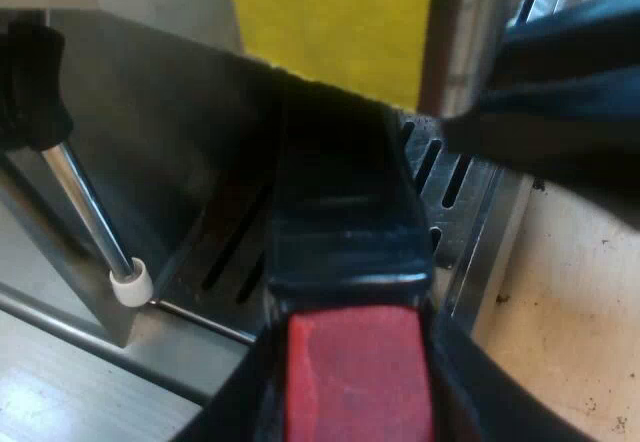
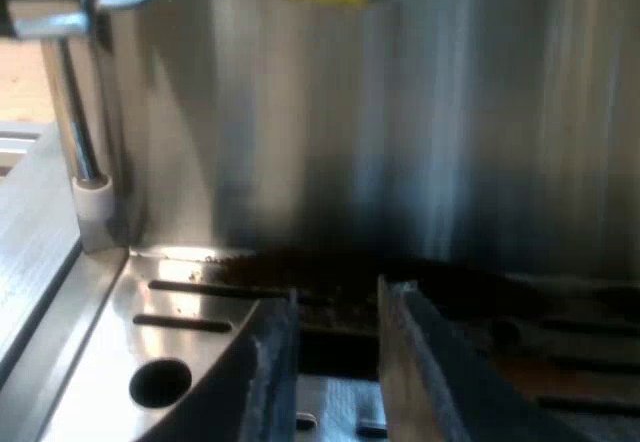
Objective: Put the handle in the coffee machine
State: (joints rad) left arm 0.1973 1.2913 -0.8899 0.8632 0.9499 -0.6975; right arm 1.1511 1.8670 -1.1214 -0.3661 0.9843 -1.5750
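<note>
The holder's dark handle reaches over the machine's slotted drip tray toward the steel front, its red end nearest the camera. My left gripper is shut on the handle, with a black finger on each side of the red end. The metal basket end is hidden behind the handle. In the right wrist view my right gripper hangs low over the drip tray, facing the espresso machine's steel front wall. Its fingers stand a small way apart with nothing between them.
A steam wand with a white tip hangs beside the tray. Dark coffee grounds lie on the tray by the wall. A yellow panel sits above the handle. A dark blurred shape looms over the tray's outer edge.
</note>
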